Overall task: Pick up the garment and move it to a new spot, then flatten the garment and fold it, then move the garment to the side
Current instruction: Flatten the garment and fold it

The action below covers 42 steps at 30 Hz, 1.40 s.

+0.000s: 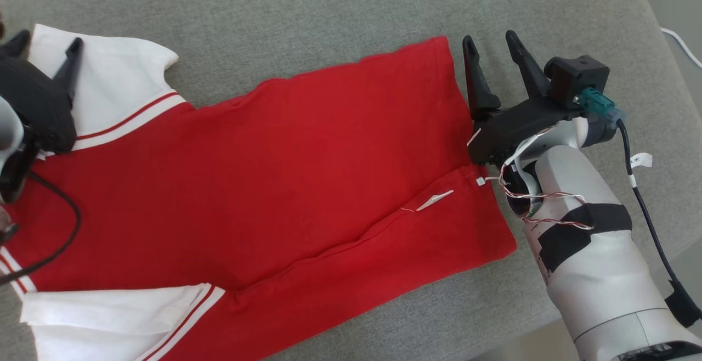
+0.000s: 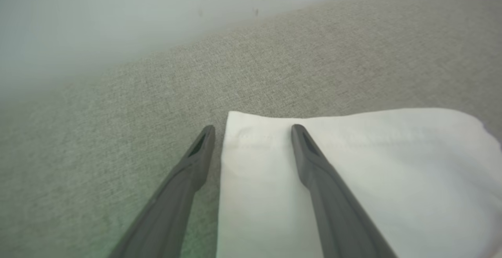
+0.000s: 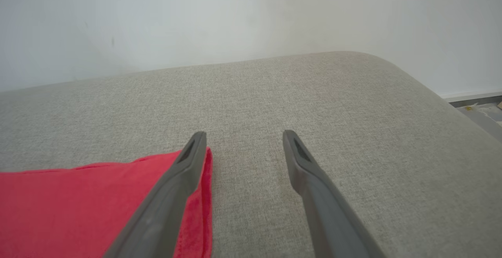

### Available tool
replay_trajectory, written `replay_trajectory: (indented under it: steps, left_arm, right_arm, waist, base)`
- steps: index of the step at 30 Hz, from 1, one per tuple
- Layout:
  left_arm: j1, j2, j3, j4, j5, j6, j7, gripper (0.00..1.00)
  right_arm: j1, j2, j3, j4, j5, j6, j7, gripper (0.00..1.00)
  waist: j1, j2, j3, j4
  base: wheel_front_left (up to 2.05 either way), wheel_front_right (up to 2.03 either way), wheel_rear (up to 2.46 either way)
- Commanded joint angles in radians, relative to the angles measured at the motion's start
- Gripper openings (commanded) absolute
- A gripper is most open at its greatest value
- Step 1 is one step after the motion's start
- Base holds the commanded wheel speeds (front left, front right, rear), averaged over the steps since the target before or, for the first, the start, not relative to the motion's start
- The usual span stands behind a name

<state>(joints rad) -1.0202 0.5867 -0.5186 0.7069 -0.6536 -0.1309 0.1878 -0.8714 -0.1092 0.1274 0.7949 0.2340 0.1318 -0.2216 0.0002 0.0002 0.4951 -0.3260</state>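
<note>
— Can we read any writing?
— No. We see a small white tag (image 1: 436,200) low on the red short-sleeved garment (image 1: 307,152), and a white label (image 1: 641,160) beside the pale right forearm (image 1: 587,278). Whatever is printed on them is too small for us.
— Which way does the garment lie?
— It lies flat on the grey woven cushion (image 1: 329,10), with its long axis running across the head view. The hem is to the right and the white red-striped sleeves (image 1: 115,75) are to the left. The picture's left and bottom edges cut off its shoulder end, and the left claw (image 1: 49,43) partly hides it.
— And the claws?
— Both are released and grasp nothing. The left claw straddles the far sleeve's edge, one finger over white cloth and one over cushion. The right claw (image 1: 491,37) stands at the hem's far corner, one finger over the red edge and the other over bare cushion. We cannot tell whether the fingertips touch the fabric.
</note>
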Motion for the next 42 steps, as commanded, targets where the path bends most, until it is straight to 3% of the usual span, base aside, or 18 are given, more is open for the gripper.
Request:
replay_trajectory:
  steps: [1,5,7,24,25,26,28,34,42]
  left_arm:
    - [-0.019,0.01,-0.009,0.018,-0.007,0.001,-0.006,1.0]
    - [-0.046,-0.001,-0.03,0.091,-0.052,0.001,0.004,1.0]
    - [-0.051,-0.018,-0.052,0.095,-0.064,0.001,-0.007,0.0]
    - [-0.075,-0.047,-0.147,-0.017,-0.16,0.001,-0.197,0.0]
    - [-0.079,-0.049,-0.153,-0.027,-0.163,0.001,-0.199,0.0]
    - [-0.082,-0.047,-0.158,-0.034,-0.166,0.001,-0.201,0.0]
    - [-0.091,-0.048,-0.169,-0.047,-0.171,0.001,-0.206,0.0]
    - [-0.12,-0.034,-0.172,-0.055,-0.17,0.001,-0.248,0.0]
    - [-0.074,-0.066,-0.174,-0.067,-0.184,0.002,-0.333,0.0]
  right_arm:
    - [-0.013,0.006,0.008,0.006,0.006,-0.002,-0.009,1.0]
    - [-0.03,0.006,0.043,0.023,0.025,-0.002,-0.005,1.0]
    - [-0.037,-0.002,0.056,0.031,0.04,-0.002,0.006,1.0]
    - [-0.09,-0.069,0.141,0.11,0.118,-0.002,0.216,1.0]
    - [-0.094,-0.072,0.139,0.113,0.117,-0.002,0.215,0.96]
    - [-0.095,-0.075,0.141,0.119,0.114,-0.002,0.222,0.76]
    - [-0.102,-0.076,0.138,0.125,0.112,-0.002,0.221,0.0]
    - [-0.144,-0.091,0.099,0.149,0.064,-0.002,0.148,0.0]
    - [-0.11,-0.076,0.094,0.191,0.05,-0.002,0.092,0.0]
  waist:
    - [-0.0002,-0.0002,0.013,-0.014]
    - [-0.0002,-0.0002,0.016,-0.016]
    - [-0.0002,-0.0002,0.009,-0.008]
    - [-0.0002,-0.0002,-0.023,0.102]
    - [-0.0002,-0.0002,-0.02,0.107]
    - [-0.0002,-0.0002,-0.017,0.11]
    - [-0.0002,-0.0002,-0.008,0.119]
    - [-0.0002,-0.0002,-0.004,0.141]
    - [-0.0002,-0.0002,-0.069,0.181]
  base:
    - [0.0,0.0,0.0]
    - [0.0,0.0,0.0]
    - [0.0,0.0,0.0]
    - [0.0,0.0,0.0]
    - [0.0,0.0,0.0]
    - [0.0,0.0,0.0]
    - [0.0,0.0,0.0]
    - [0.0,0.0,0.0]
    - [0.0,0.0,0.0]
